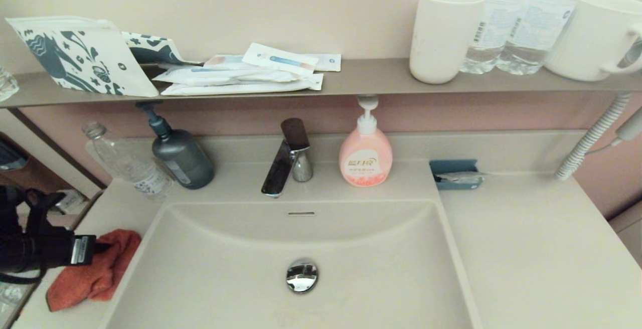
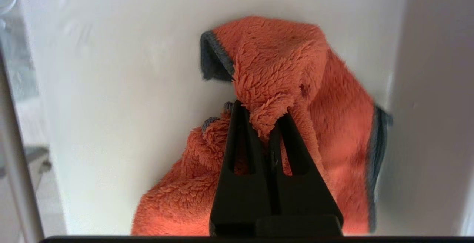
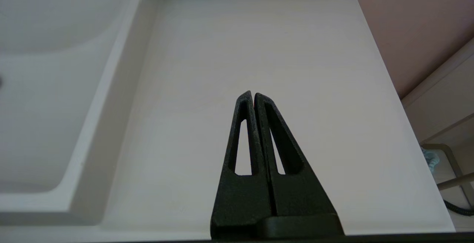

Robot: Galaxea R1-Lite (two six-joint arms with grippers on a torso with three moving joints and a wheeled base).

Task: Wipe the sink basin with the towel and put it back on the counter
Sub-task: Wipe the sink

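Note:
The orange-red towel (image 1: pixel 95 271) lies crumpled on the beige counter (image 1: pixel 531 249) just left of the sink basin (image 1: pixel 241 274). My left gripper (image 1: pixel 103 247) comes in from the left edge and is shut on the towel (image 2: pixel 281 76), pinching a raised fold of it between its black fingers (image 2: pixel 239 132) above the counter (image 2: pixel 111 87). The basin holds nothing but its chrome drain plug (image 1: pixel 302 274) and overflow slot (image 1: pixel 301 213). My right gripper (image 3: pixel 253 94) hangs shut and holding nothing over the counter (image 3: pixel 259 43) to the right of the basin (image 3: pixel 44 87); it does not show in the head view.
A tap (image 1: pixel 286 161) stands behind the basin, with a grey pump bottle (image 1: pixel 180 156) and a clear bottle (image 1: pixel 125 161) to its left and a pink soap bottle (image 1: pixel 366 151) to its right. A blue tray (image 1: pixel 455 173) sits at the back right. A shelf (image 1: pixel 381 75) above carries cups and packets.

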